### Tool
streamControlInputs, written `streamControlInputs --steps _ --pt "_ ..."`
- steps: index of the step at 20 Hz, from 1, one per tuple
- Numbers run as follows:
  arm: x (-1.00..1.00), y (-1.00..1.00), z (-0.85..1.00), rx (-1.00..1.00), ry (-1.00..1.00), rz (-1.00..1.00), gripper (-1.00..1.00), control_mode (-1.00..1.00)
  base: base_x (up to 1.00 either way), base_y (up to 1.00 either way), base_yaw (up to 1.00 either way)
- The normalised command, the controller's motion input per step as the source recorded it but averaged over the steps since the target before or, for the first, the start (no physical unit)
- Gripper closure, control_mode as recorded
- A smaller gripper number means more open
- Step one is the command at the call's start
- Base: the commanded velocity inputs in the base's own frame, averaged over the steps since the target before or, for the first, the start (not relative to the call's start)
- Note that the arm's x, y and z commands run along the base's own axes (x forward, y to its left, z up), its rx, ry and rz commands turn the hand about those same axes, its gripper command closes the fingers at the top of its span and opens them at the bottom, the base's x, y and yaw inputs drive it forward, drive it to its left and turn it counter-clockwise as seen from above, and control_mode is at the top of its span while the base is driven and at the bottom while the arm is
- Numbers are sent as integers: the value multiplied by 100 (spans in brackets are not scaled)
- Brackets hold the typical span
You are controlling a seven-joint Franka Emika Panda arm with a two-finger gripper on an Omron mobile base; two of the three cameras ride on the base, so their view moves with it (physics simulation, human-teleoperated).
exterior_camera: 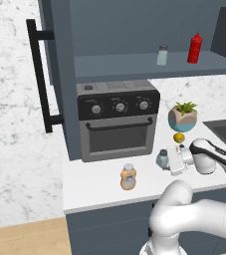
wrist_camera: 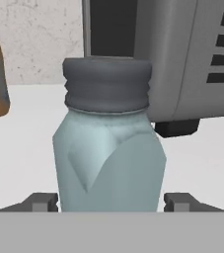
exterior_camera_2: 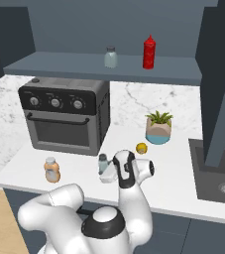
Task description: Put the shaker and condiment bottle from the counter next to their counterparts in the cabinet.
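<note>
The shaker (wrist_camera: 108,148) stands upright on the worktop (exterior_camera: 94,184), directly between the pincer (wrist_camera: 111,201) tips, which sit open on either side without visibly touching. It looks small, light, rigid and smooth, likely slippery; grasping mid-body below the grey cap seems safest. The condiment bottle (exterior_camera: 128,177) stands beyond the pincer, well apart.

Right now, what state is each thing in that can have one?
shaker: upright on the counter, between the fingers, no contact visible
gripper: open, straddling the shaker
condiment bottle: upright on the counter, untouched
cabinet: door open
toaster oven: door shut
shelf shaker: upright
red squeeze bottle: upright
</note>
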Motion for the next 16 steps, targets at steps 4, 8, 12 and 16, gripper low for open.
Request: streamControlInputs --steps 4,8,12,16 --pt "0 3 13 3 0 0 100 -100 0 0 0" --pt "0 0 86 0 -9 0 100 -100 0 0 0" --pt "-25 0 100 0 0 -4 100 -100 0 0 0" --pt "-53 0 92 0 6 -10 100 -100 0 0 0"
